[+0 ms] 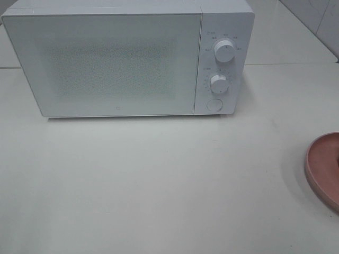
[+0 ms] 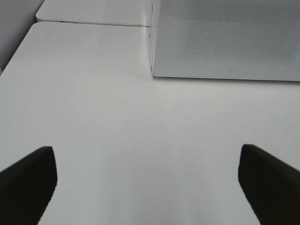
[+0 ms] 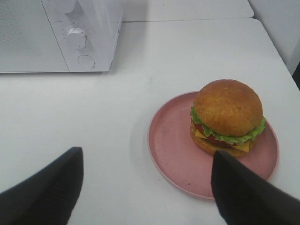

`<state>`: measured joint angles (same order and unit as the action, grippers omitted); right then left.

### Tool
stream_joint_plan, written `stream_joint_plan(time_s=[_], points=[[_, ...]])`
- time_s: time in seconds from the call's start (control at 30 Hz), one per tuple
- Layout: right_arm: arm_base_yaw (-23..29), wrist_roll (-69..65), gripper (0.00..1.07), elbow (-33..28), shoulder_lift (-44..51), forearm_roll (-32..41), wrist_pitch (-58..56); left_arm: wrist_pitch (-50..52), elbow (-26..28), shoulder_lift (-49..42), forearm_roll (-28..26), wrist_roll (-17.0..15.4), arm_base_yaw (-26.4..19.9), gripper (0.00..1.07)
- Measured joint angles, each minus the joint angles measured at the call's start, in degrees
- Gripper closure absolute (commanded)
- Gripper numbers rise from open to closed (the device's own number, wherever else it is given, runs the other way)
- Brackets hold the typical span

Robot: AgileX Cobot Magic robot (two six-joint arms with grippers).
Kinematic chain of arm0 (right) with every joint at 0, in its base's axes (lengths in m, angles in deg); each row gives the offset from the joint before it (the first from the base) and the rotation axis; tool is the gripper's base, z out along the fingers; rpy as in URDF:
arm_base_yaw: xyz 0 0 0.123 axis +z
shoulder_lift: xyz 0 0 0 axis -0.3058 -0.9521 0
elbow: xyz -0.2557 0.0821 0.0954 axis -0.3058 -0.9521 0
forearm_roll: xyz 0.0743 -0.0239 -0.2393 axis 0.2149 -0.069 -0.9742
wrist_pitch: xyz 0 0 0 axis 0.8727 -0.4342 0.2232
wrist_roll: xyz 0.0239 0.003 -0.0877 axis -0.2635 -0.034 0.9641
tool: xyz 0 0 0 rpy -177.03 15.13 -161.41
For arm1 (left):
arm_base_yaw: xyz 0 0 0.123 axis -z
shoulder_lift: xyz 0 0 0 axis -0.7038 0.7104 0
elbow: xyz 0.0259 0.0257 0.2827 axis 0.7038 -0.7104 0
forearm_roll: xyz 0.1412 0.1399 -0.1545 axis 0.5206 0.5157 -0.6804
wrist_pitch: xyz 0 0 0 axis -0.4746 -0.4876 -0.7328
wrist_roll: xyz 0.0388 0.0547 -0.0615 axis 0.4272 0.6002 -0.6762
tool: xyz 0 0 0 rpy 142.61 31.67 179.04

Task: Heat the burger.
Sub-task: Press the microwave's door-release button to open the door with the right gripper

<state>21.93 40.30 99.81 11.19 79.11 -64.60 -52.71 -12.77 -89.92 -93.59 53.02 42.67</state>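
Observation:
The burger [image 3: 228, 116], with a glossy golden bun, green lettuce and red filling, sits on a pink round dish [image 3: 176, 147] in the right wrist view. My right gripper [image 3: 147, 187] stands open just short of the dish, nothing between its fingers. In the high view only the dish's rim [image 1: 320, 169] shows at the right edge; the burger is out of that view. The white microwave [image 1: 127, 58] stands at the back with its door shut. My left gripper [image 2: 147, 180] is wide open over bare table in front of the microwave [image 2: 225, 37], apart from it.
The microwave's panel has two round knobs [image 1: 224, 51] [image 1: 218, 83] and a round door button [image 1: 214, 104] on the right side. The white table [image 1: 159, 185] spreads in front of it. A second table surface lies behind, past a seam.

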Motion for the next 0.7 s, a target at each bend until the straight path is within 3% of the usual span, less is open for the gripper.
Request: stream_joint_plan(time_s=[0.7], points=[[0.0,-0.1,0.34,1.3,-19.8,0.0,16.9,0.0,0.0,0.0,0.0,0.0,0.0,0.09]])
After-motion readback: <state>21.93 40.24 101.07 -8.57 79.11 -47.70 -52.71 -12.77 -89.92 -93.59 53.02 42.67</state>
